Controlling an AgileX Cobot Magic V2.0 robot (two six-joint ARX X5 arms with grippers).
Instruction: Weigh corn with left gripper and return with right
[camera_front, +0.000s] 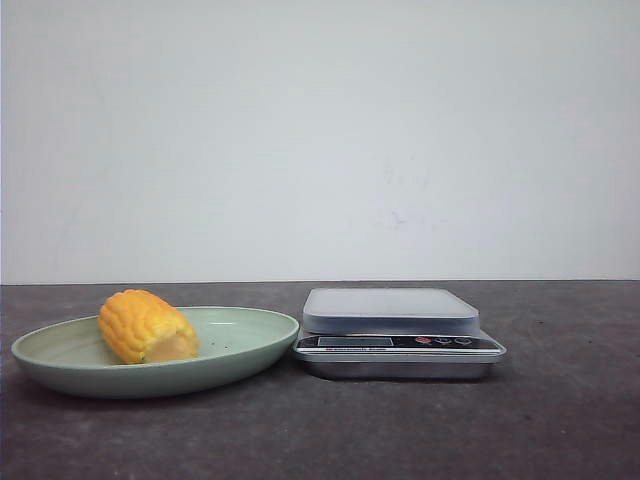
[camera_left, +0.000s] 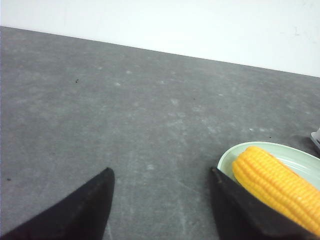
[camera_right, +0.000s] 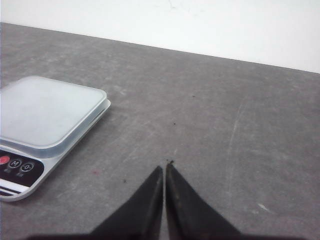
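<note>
Front view: a dark grey table (camera_front: 560, 420) runs in front of a plain white wall (camera_front: 320, 130). On the left sits a shallow pale green plate (camera_front: 250, 345). The corn (camera_front: 145, 326), a short yellow-orange cob piece, lies on its side in the plate's left half, a pale cut end facing forward. Just right of the plate, nearly touching its rim, stands a silver kitchen scale (camera_front: 398, 332) with a bare grey platform and a dark button strip along its front. Neither of my arms shows here.

Left wrist view: my left gripper (camera_left: 162, 205) hangs over bare table with its two black fingers spread wide apart, holding nothing. The corn (camera_left: 272, 182) lies in the plate (camera_left: 230, 156) just beyond one finger.

Right wrist view: my right gripper (camera_right: 164, 200) has its black fingers pressed together, only a thin slit between them, nothing held. It hovers over the table near the scale (camera_right: 47, 117).
</note>
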